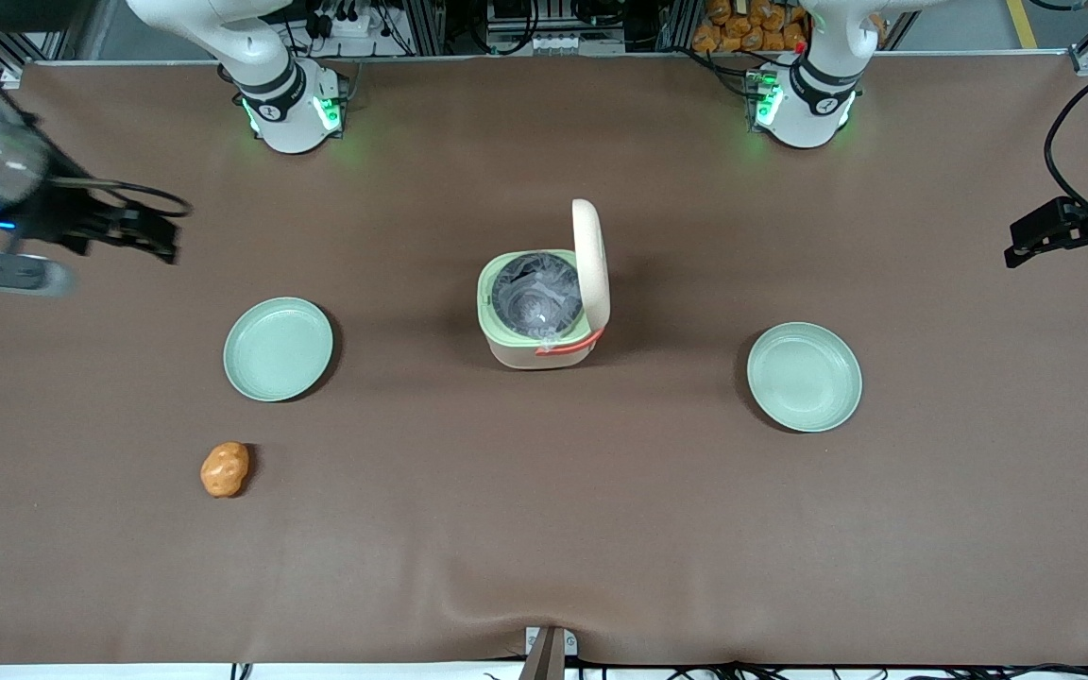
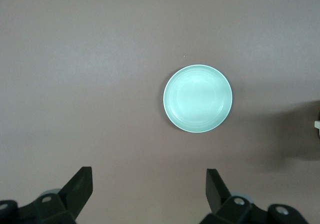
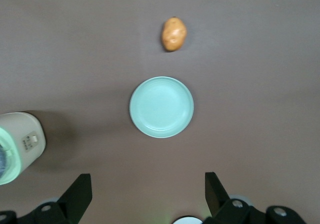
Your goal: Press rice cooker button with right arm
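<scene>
The rice cooker (image 1: 536, 321) stands in the middle of the table, cream with a pale green rim. Its lid (image 1: 591, 260) is raised upright, the dark inner pot shows, and the orange-red handle (image 1: 570, 346) lies on the side nearest the front camera. In the right wrist view the cooker (image 3: 19, 146) shows one cream wall with a small pale rectangular patch, the button (image 3: 31, 140). The right arm's black gripper (image 1: 164, 231) hovers at the working arm's end of the table, well apart from the cooker. This gripper (image 3: 147, 180) is open and holds nothing.
A pale green plate (image 1: 278, 348) lies between the gripper and the cooker, a little nearer the front camera. An orange potato (image 1: 225, 468) lies nearer the camera still. A second green plate (image 1: 805, 376) lies toward the parked arm's end.
</scene>
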`<state>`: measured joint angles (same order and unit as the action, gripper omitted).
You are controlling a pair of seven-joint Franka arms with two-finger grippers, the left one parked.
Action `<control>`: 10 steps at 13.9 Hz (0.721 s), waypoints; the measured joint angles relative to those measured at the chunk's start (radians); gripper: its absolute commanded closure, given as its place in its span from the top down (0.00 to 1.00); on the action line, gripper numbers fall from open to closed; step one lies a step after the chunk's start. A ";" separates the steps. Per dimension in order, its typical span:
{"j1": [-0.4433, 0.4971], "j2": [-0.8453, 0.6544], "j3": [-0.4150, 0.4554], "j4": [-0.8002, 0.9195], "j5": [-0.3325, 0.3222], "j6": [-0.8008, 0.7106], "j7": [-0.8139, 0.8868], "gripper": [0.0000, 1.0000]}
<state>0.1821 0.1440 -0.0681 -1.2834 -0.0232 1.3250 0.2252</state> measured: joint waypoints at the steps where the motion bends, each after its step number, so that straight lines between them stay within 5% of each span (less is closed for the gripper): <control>1: -0.032 -0.010 0.000 -0.003 0.000 -0.006 -0.021 1.00; 4: -0.112 -0.083 0.000 -0.092 0.002 0.048 -0.105 1.00; 10: -0.124 -0.253 0.004 -0.329 0.002 0.123 -0.122 1.00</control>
<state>0.0579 -0.1086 -0.0643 -1.6119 -0.0213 1.4480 0.1029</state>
